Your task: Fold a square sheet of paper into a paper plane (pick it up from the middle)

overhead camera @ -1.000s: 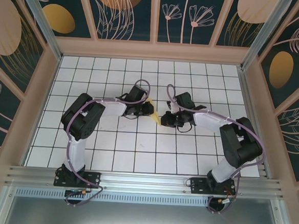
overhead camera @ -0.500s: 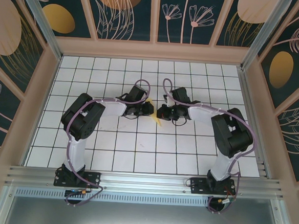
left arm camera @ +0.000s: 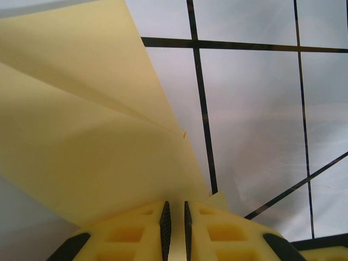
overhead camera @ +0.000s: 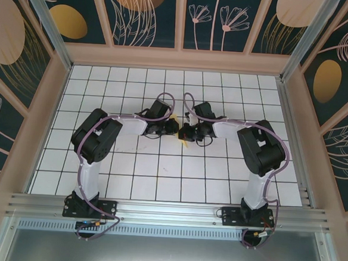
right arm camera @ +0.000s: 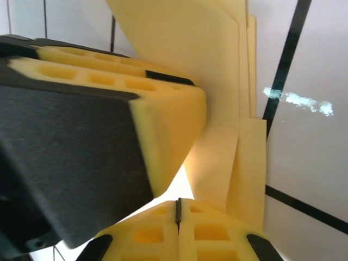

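Note:
The square sheet of paper (left arm camera: 98, 136) is pale yellow and folded into several layers with a sharp crease. It lies on the white grid table (overhead camera: 159, 165), and small bits of it (overhead camera: 174, 117) show between the two wrists in the top view. My left gripper (left arm camera: 175, 204) is slightly open over its lower edge, with a gap between the dark pads. My right gripper (right arm camera: 178, 200) is shut, tips pressed together with nothing between them. It sits just below the folded layers (right arm camera: 217, 109) and close beside a left fingertip (right arm camera: 163, 114). In the top view, the left gripper (overhead camera: 173, 127) and right gripper (overhead camera: 182, 131) nearly touch at the table's middle.
Wooden walls (overhead camera: 179, 59) with patterned panels enclose the table on three sides. A metal rail (overhead camera: 168, 211) with both arm bases runs along the near edge. Open tiles lie in front of and behind the grippers.
My right arm has swung left until its gripper is right next to the left one, and its jaws have closed fully. The left gripper has kept still, over the paper.

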{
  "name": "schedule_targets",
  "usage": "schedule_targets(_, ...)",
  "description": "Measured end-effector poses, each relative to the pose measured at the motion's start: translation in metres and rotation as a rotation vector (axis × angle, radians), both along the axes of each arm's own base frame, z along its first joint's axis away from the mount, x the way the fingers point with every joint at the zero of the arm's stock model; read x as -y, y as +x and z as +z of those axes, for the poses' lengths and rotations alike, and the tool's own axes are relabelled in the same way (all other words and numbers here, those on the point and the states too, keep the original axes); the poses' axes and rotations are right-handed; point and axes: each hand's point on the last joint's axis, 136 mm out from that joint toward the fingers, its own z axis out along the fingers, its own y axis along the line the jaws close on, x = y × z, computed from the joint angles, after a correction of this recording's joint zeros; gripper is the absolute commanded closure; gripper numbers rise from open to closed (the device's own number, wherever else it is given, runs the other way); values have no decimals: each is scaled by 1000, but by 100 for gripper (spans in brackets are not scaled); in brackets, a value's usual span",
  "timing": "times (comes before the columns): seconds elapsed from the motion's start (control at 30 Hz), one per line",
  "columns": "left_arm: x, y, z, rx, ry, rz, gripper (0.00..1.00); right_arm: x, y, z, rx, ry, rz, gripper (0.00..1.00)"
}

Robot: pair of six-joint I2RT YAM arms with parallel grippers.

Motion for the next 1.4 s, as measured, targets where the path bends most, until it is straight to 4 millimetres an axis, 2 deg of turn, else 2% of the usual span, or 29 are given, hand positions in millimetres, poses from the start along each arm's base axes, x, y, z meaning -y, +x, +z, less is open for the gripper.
schedule_targets(0.2,0,0,1,1,0,0,79,7,-2,-10,-10,-30,-12,96)
schedule_targets(0.47,3,4,4,9,16,-16,75,10,-1,-13,-4,-9,-19,97)
schedule_targets(0.9,-18,35,13,139,68,-35,72,12,0,-14,-6,8,-21,98)
schedule_targets(1.17,-18,26,43,251,17,-78,72,13,0,-13,-9,13,-21,98)
schedule_targets(1.4,-22,19,37,267,25,-99,73,13,0,-14,-12,15,-21,98)
